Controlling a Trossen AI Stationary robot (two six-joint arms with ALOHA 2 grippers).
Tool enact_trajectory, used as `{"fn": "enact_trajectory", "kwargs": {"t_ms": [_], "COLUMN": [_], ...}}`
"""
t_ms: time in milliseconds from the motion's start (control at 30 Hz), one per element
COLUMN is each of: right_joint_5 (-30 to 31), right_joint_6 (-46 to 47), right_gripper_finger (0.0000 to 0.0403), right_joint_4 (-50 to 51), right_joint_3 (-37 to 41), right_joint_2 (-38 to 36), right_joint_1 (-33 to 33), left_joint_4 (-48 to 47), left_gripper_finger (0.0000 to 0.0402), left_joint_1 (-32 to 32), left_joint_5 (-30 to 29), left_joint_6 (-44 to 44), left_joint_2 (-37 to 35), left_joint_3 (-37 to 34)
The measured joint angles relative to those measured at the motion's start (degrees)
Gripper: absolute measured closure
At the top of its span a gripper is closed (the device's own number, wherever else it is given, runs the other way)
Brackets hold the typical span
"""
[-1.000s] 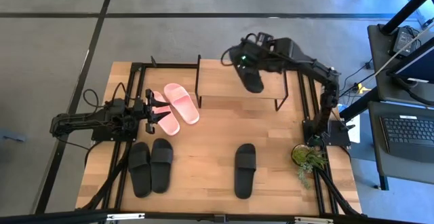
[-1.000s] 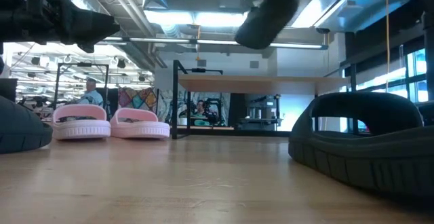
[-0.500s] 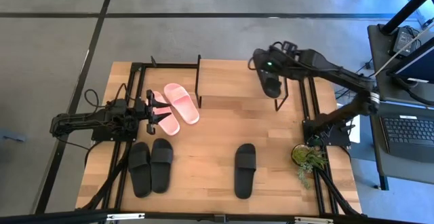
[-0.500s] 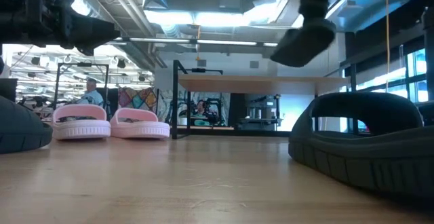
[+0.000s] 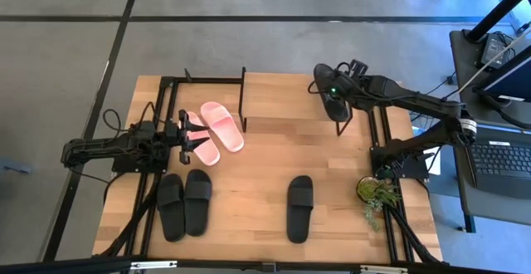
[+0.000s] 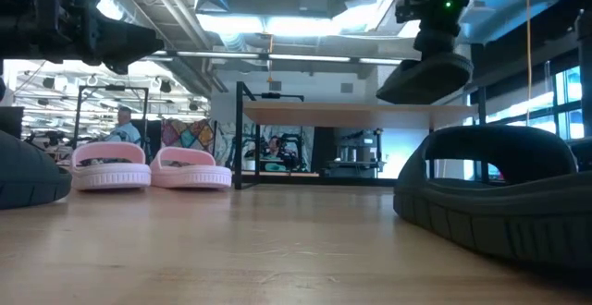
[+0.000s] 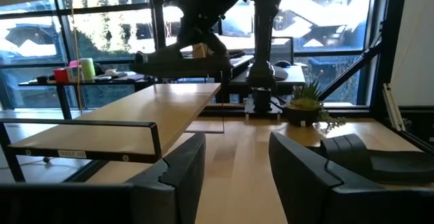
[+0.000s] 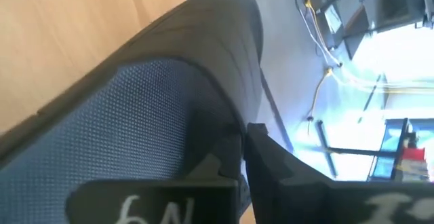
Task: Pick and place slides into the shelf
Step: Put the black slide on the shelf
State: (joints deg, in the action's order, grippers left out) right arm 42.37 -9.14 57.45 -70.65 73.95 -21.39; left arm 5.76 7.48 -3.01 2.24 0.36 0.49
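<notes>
The left hand point(image 5: 189, 136) is held well above the tabletop point(image 5: 265, 174), and its fingers point(image 7: 308, 176) stand apart with nothing between them. Just in front of this hand lies the pink pair of slides point(image 5: 213, 130). Beside the hand, toward the near edge of the tabletop, lies a black pair point(image 5: 184, 202). Further to the right a single black slide point(image 5: 299, 207) lies alone, well apart from both hands. Behind it stands the shelf point(image 5: 290, 100), with its light top board. At the right end of this board is the right hand point(image 5: 334, 91), clamped on another black slide point(image 6: 424, 76). This slide hangs under the hand, just above the board, and I cannot tell whether it touches the board.
</notes>
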Motion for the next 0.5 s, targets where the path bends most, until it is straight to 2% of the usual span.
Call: {"fn": "enact_trajectory", "kwargs": {"t_ms": [200, 500], "right_joint_5": [0.31, 1.72], "right_joint_6": [1.37, 4.46], "right_gripper_finger": [0.0395, 0.0395], "right_joint_4": [0.44, 4.52], "right_joint_3": [0.0, 0.0], "right_joint_2": [0.11, 0.15], "right_joint_1": [0.0, 0.0], "left_joint_4": [-0.04, -0.09], "left_gripper_finger": [0.0246, 0.0246], "left_joint_1": [-0.01, 0.0], "left_joint_5": [-3.83, -4.0], "left_joint_6": [0.0, 0.0], "left_joint_2": [0.0, 0.0], "left_joint_3": [0.0, 0.0]}}
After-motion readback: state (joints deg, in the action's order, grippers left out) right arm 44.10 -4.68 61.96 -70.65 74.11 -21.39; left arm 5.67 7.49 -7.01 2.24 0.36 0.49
